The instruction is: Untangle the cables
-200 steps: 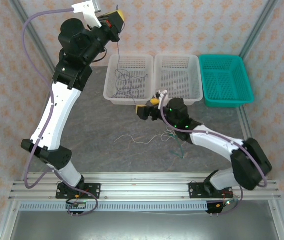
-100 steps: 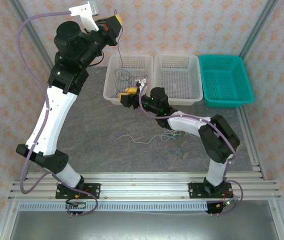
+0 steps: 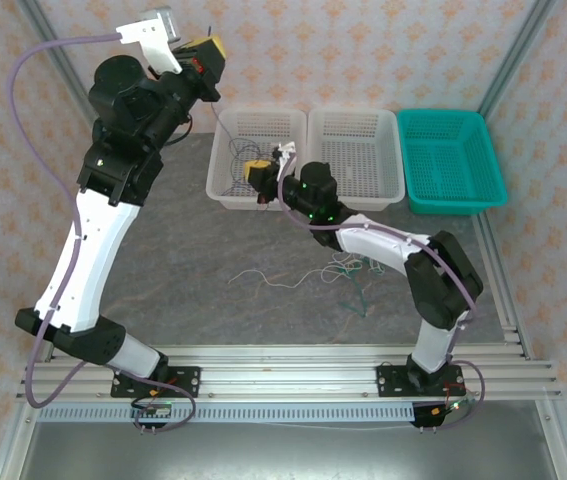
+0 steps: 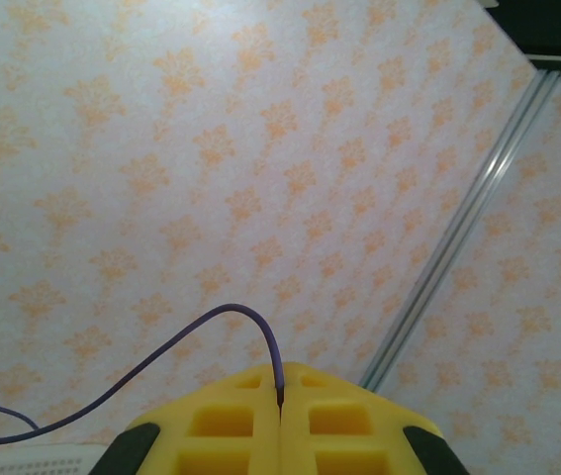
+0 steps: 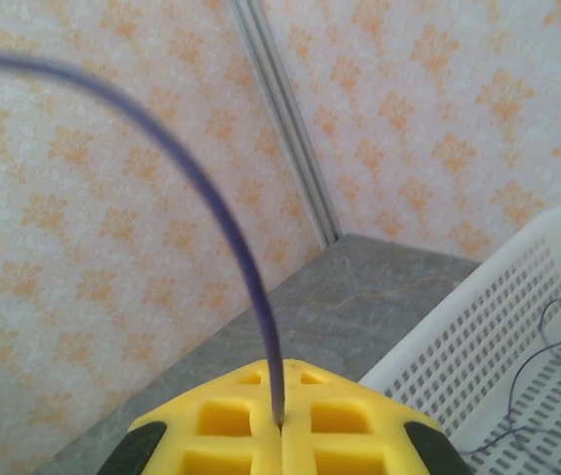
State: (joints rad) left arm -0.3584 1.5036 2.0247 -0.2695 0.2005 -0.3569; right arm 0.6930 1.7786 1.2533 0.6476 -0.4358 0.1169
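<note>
- Left gripper (image 3: 206,50): raised high above the far-left part of the desk (image 3: 193,235), near the back wall. Its wrist view shows the yellow fingers (image 4: 221,426) pressed together, clenched on the purple-grey cable (image 4: 161,348), which comes out of the seam between them and curves away to the left.
- Right gripper (image 3: 256,170): positioned over the left white basket (image 3: 225,200), arm stretched across the desk. Its wrist view shows the fingers closed, with the same thin purple-grey cable pinched in the seam and arcing up and to the left.
- Purple-grey cable, remainder: loose loops lie on the floor of the left white basket, seen at the lower right of the right wrist view.
- White cable (image 3: 263,279) and green cable (image 3: 356,292): lying on the desk in front of the baskets, bunched together under the right arm; neither gripper touches them.
- Middle white basket (image 3: 353,113) and teal basket (image 3: 443,115): side by side to the right of the left basket.
</note>
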